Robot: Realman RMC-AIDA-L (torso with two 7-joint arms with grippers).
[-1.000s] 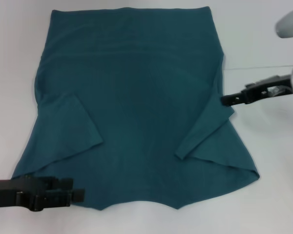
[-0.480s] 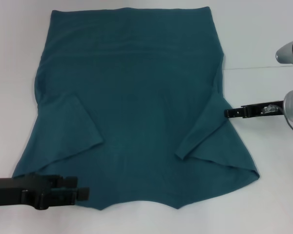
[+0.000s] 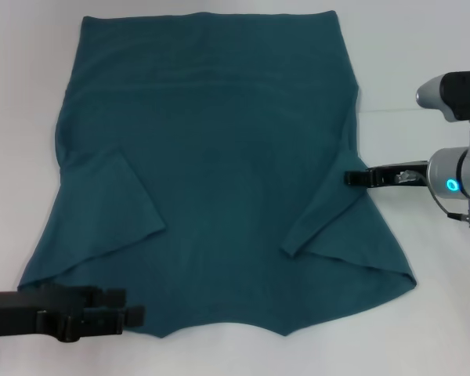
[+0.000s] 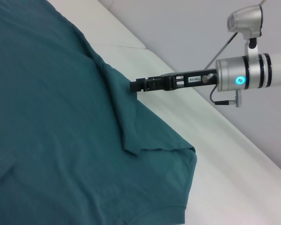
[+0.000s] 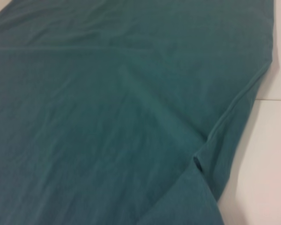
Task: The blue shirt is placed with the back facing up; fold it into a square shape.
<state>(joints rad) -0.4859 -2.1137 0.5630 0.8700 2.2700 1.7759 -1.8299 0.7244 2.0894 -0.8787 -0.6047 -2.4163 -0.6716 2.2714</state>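
Right pincer (image 3: 351, 178) touches blue shirt (image 3: 211, 157) edge, frame mid-right; left pincer (image 3: 135, 316) at lower left hem; you can't tell either's fingers. Shirt lies flat on white table (image 3: 423, 70), sleeves folded inward. Step, likely: side fold. Next, you need firm edge grip. No containers visible.

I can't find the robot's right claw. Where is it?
In the head view the right gripper is on the right, its tip touching the blue shirt's side edge by the folded-in sleeve, above the white table.
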